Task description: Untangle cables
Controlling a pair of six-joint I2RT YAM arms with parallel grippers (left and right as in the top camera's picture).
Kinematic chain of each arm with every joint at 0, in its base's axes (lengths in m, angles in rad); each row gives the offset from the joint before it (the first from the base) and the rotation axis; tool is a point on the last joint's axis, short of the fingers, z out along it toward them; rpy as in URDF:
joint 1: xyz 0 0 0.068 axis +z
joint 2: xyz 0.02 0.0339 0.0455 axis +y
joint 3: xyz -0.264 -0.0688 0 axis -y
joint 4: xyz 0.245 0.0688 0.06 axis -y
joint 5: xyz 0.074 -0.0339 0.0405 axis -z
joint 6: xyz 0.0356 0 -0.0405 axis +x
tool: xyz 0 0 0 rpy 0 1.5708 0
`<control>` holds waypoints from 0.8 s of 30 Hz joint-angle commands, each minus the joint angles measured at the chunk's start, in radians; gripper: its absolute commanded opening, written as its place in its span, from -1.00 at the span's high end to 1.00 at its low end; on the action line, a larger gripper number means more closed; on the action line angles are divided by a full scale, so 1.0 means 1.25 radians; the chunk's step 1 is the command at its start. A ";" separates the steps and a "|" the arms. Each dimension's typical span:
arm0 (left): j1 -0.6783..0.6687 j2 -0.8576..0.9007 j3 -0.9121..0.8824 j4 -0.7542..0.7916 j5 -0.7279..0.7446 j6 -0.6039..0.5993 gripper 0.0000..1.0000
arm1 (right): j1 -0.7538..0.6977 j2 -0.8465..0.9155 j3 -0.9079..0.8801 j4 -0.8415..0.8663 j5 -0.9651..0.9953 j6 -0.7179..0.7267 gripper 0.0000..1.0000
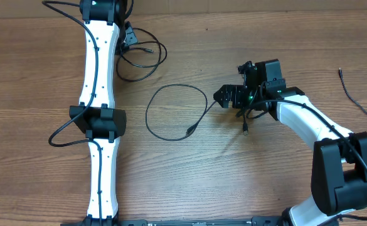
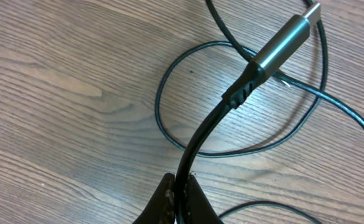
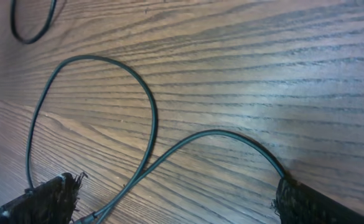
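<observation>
Thin black cables lie on the wooden table. One cable forms a loop (image 1: 170,113) at the centre, with a plug (image 1: 190,130) at its end. My right gripper (image 1: 228,97) is open just right of this loop. In the right wrist view its fingers (image 3: 175,205) straddle two crossing strands of that cable (image 3: 150,124) lying on the wood. My left gripper (image 1: 124,34) is at the top left, shut on a second cable (image 1: 142,58). In the left wrist view the jaws (image 2: 183,186) pinch that cable below its silver plug (image 2: 282,42), above cable loops (image 2: 244,146).
A third thin cable (image 1: 357,100) lies alone near the right edge. A short cord end with a plug (image 1: 245,129) lies on the table beside the right wrist. The left arm (image 1: 100,119) stretches up the left side of the table.
</observation>
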 commanded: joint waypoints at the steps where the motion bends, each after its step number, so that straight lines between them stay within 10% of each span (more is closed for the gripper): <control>1: -0.006 -0.015 0.013 -0.002 0.011 -0.014 0.92 | 0.002 -0.001 0.001 0.005 -0.031 -0.003 -1.00; 6: -0.006 -0.015 -0.002 -0.002 -0.035 -0.098 0.86 | 0.002 -0.001 0.001 0.005 -0.100 -0.003 -1.00; 14: -0.005 -0.015 -0.004 -0.002 -0.123 -0.111 -0.28 | 0.002 -0.001 0.001 0.020 -0.123 -0.004 -1.00; 24: 0.015 -0.038 0.003 -0.002 -0.091 -0.009 -0.95 | 0.041 -0.001 0.166 -0.152 0.114 -0.005 -0.99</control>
